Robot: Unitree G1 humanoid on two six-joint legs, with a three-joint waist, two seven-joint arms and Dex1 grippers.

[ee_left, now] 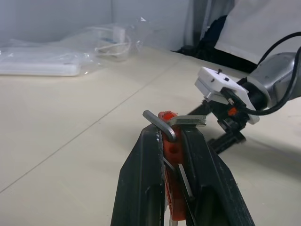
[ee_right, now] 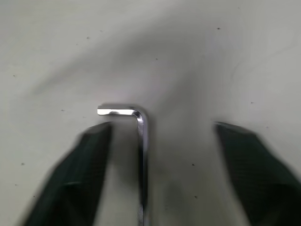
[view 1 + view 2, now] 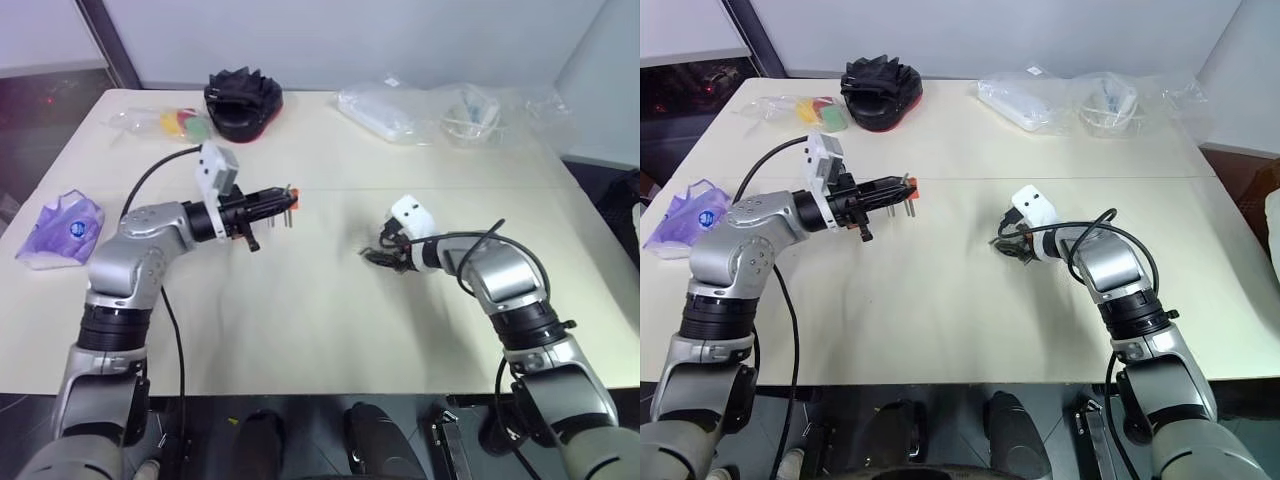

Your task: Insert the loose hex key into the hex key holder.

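On the cream table (image 3: 300, 330) the loose hex key (image 2: 141, 141) lies ungrasped between the right claw's (image 2: 160, 169) spread fingers (the left claw (image 1: 176, 188) pinches the hex key holder (image 1: 171, 155) aloft), so pickup and insertion remain.

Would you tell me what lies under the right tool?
The loose hex key lies on the table between the right tool's open fingers; its lower end runs out of sight.

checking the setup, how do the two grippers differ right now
The left gripper is shut on the hex key holder, held above the table; the right gripper stands open and holds nothing, low over the table, its fingers either side of the loose hex key. The left points level, the right tilts down. Both have black fingers.
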